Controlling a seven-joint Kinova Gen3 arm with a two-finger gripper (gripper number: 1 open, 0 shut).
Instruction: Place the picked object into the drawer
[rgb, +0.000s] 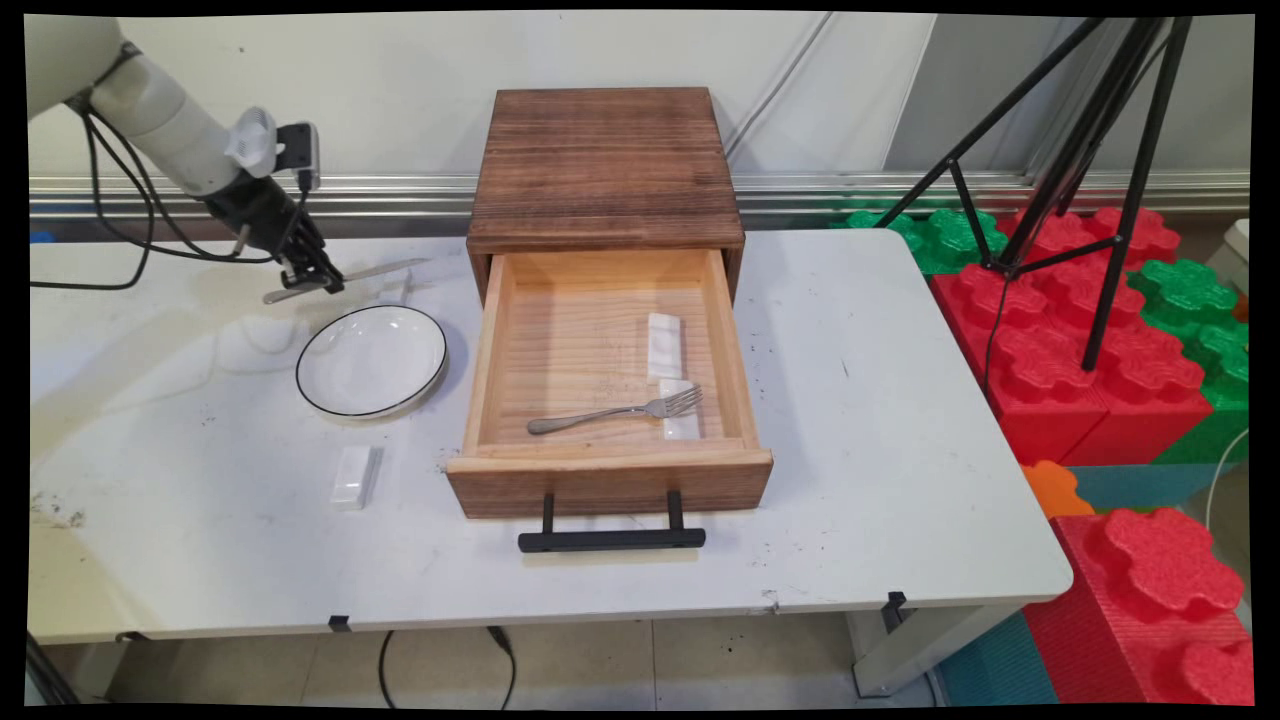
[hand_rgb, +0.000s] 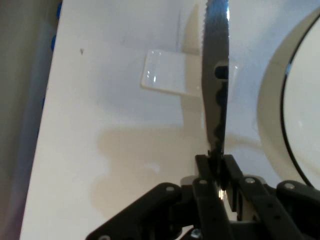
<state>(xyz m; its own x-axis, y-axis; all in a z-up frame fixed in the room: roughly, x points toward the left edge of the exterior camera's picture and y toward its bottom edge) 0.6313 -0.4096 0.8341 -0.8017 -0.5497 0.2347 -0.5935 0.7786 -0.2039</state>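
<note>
My gripper (rgb: 322, 283) is shut on a metal knife (rgb: 385, 270), held a little above the table behind the white plate (rgb: 371, 359). In the hand view the knife's serrated blade (hand_rgb: 216, 75) runs up from the closed fingers (hand_rgb: 214, 170), with the plate's black-rimmed edge (hand_rgb: 290, 100) at the right. A small clear block (hand_rgb: 165, 77) lies on the table under the blade. The wooden drawer box (rgb: 606, 170) stands to the right, its drawer (rgb: 610, 480) pulled open. Inside lie a fork (rgb: 620, 410) and two white rests (rgb: 664, 345).
Another small white rest (rgb: 354, 476) lies on the table in front of the plate. The drawer's black handle (rgb: 611, 540) juts toward the near edge. A black tripod (rgb: 1090, 150) and red and green foam blocks (rgb: 1090, 350) stand off the table's right end.
</note>
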